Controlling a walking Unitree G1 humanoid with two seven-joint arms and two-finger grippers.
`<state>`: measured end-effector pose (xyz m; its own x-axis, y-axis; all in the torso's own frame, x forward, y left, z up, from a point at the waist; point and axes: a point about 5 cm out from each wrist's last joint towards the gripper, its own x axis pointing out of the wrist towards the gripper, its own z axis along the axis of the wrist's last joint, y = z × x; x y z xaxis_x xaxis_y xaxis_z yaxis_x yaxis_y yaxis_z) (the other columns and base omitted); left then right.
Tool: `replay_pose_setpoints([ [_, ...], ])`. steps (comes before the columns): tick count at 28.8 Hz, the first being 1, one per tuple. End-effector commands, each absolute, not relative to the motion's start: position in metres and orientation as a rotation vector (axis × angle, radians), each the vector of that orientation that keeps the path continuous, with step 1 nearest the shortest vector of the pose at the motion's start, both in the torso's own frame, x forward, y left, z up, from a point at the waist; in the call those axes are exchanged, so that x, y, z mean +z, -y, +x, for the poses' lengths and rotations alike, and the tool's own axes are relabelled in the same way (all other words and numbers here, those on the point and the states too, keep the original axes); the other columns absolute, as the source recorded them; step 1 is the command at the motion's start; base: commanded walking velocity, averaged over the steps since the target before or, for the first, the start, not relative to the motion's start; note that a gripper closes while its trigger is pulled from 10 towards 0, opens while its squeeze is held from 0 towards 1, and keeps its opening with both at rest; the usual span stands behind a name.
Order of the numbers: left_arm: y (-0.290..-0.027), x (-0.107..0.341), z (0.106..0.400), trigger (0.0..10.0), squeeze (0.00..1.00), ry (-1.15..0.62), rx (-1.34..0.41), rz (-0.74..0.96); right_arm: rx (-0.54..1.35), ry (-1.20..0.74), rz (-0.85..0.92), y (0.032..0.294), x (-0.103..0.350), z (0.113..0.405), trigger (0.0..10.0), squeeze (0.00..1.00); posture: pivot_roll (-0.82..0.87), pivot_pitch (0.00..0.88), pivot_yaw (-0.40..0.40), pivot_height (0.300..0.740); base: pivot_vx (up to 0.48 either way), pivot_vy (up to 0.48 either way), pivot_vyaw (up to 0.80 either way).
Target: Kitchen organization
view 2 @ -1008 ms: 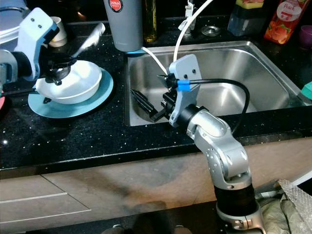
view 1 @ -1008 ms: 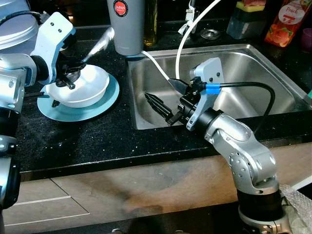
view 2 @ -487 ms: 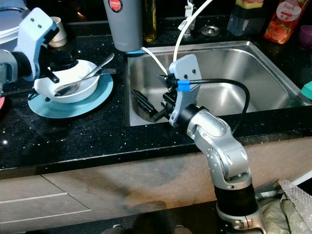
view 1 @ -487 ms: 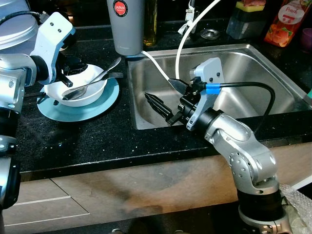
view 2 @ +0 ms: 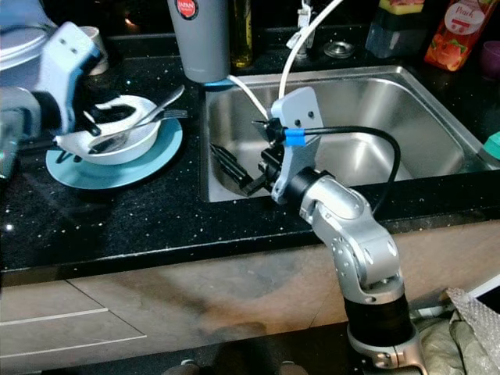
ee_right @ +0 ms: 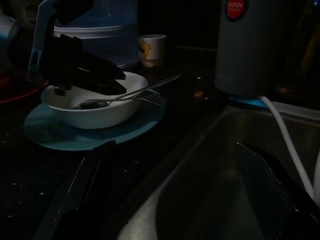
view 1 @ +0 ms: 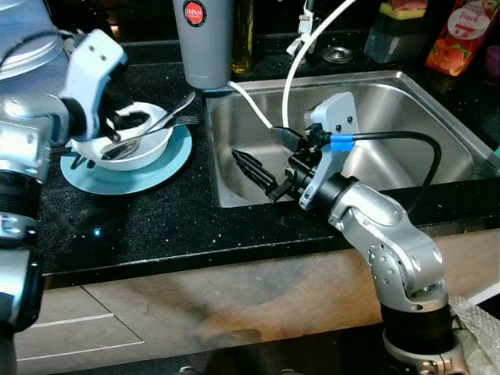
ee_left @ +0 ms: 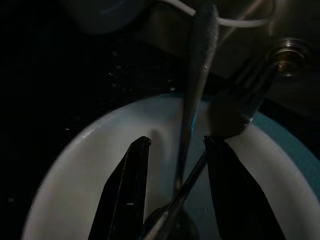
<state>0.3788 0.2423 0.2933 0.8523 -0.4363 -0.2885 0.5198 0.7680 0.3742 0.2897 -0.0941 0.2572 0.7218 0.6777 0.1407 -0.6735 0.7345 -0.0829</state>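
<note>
Left eye view: the left hand (view 1: 129, 125) hung over the white bowl (view 1: 148, 148), its black fingers apart and holding nothing, the silver arm bent in from the left edge. The bowl sat on a light blue plate (view 1: 168, 164) on the speckled black surface (view 1: 156, 223), with a spoon (view 1: 160, 121) and a fork (view 1: 168, 123) lying across it, their ends jutting over the rim toward the sink. The right arm reached from below with its elbow bent, and the right hand (view 1: 262, 168) hovered above the steel sink (view 1: 391, 101), fingers spread and empty. A white hose (view 1: 301, 55) curved down into the basin. Behind stood a grey tumbler (view 1: 203, 39) with a red round label reading "JAPAN".

Right eye view: a red juice carton (view 2: 457, 35) stood at the back right corner, its label marked "Peach", and pale wooden cabinet fronts (view 2: 156, 305) ran below the surface.

Left wrist view: the two fingers (ee_left: 127, 195) stood open on either side of the spoon's handle, above the bowl's inside.

Right wrist view: it was dim; a small cup (ee_right: 151, 49) stood behind the bowl.
</note>
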Motion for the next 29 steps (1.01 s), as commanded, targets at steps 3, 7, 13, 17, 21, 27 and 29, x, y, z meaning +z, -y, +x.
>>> replay_pose_setpoints([
  [3,-0.242,0.28,0.382,10.0,0.0,-0.27,-0.525,0.473,0.764,0.169,-0.022,0.093,0.259,0.284,10.0,0.0,-0.02,0.118,0.01,0.74,0.0,0.0,0.0],
  [7,-0.244,0.28,0.384,10.0,0.0,-0.268,-0.502,0.483,0.764,0.168,-0.022,0.093,0.259,0.283,10.0,0.0,-0.02,0.12,0.01,0.74,0.0,0.0,0.0],
  [13,-0.245,0.278,0.386,10.0,0.0,-0.275,-0.484,0.49,0.765,0.165,-0.022,0.094,0.259,0.282,10.0,0.0,-0.02,0.122,0.009,0.74,0.0,0.0,0.0],
  [17,-0.246,0.277,0.387,7.0,0.0,-0.284,-0.481,0.492,0.768,0.163,-0.023,0.093,0.26,0.282,10.0,0.0,-0.02,0.124,0.007,0.74,0.0,0.0,0.0],
  [21,-0.247,0.278,0.387,0.0,0.0,-0.283,-0.481,0.486,0.769,0.164,-0.024,0.093,0.26,0.283,10.0,0.0,-0.02,0.12,0.007,0.74,0.0,0.0,0.0],
  [27,-0.252,0.281,0.385,0.0,0.0,-0.284,-0.478,0.483,0.771,0.166,-0.023,0.092,0.261,0.284,10.0,0.0,-0.02,0.116,0.002,0.74,0.0,0.0,0.0],
  [29,-0.254,0.282,0.385,0.0,0.0,-0.282,-0.475,0.485,0.772,0.167,-0.023,0.092,0.261,0.285,10.0,0.0,-0.02,0.116,0.0,0.74,0.0,0.0,0.0],
])
